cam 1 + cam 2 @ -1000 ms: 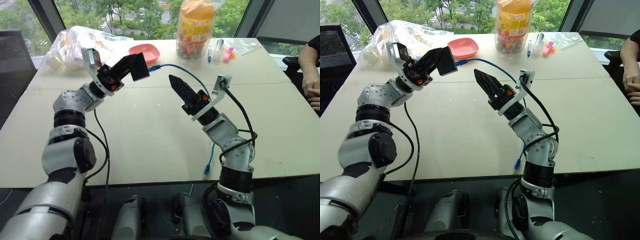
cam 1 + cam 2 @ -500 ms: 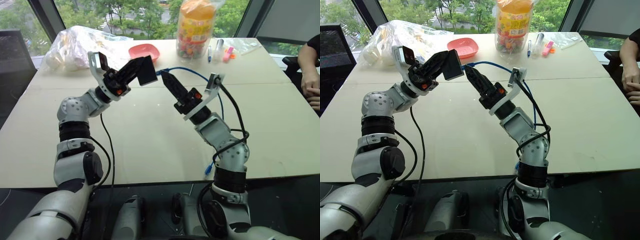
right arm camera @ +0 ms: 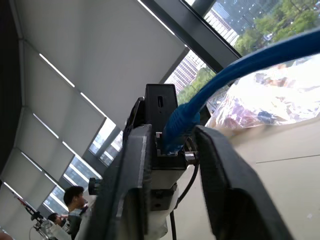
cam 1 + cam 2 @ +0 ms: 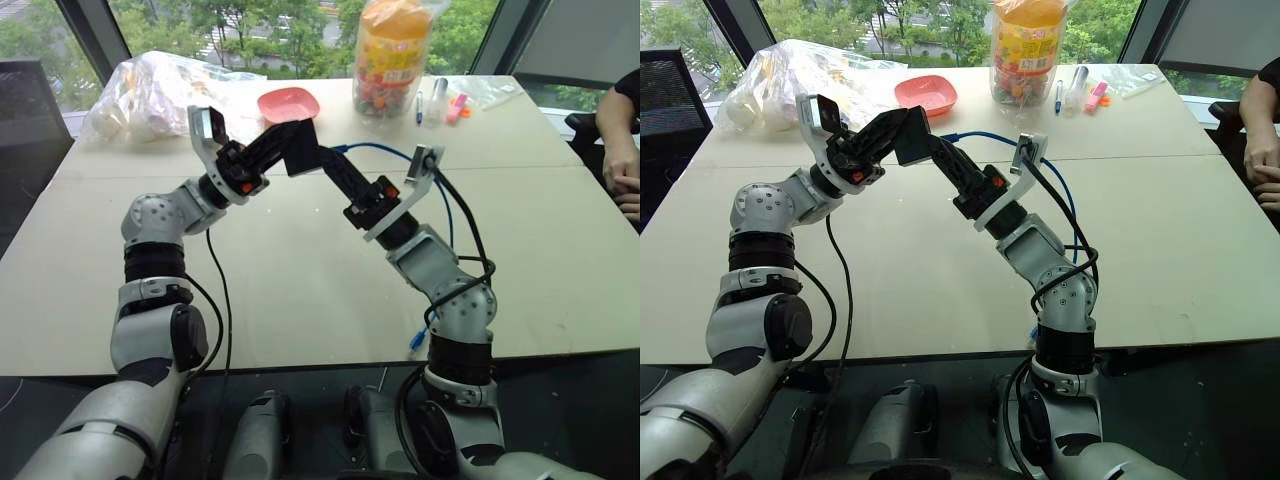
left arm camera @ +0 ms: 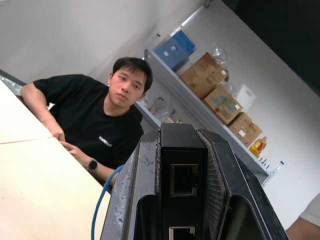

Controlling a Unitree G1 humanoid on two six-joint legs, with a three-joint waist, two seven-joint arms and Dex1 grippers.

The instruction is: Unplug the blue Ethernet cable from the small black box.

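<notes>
My left gripper (image 4: 283, 150) is raised over the table's far middle and is shut on the small black box (image 4: 300, 148). In the left wrist view the box (image 5: 183, 150) sits between both fingers, with an empty socket facing the camera. The blue Ethernet cable (image 4: 385, 150) is plugged into the box. It arcs right, then drops past my right arm to a loose end (image 4: 413, 340) at the table's front edge. My right gripper (image 4: 325, 158) meets the box from the right. In the right wrist view its fingers (image 3: 135, 160) are closing on the cable's plug (image 3: 175, 125) at the socket.
On the beige table (image 4: 300, 290), at the back, are a pink bowl (image 4: 288, 103), a crumpled plastic bag (image 4: 150, 85), a jar of snacks (image 4: 390, 50) and pens (image 4: 440, 100). A person's arm (image 4: 620, 150) rests at the right edge. The same person (image 5: 107, 120) sits at the table's right side.
The gap between the held box and my right gripper has closed. The right fingers, apart before, are closing on the plug. Both elbows have swung inward.
</notes>
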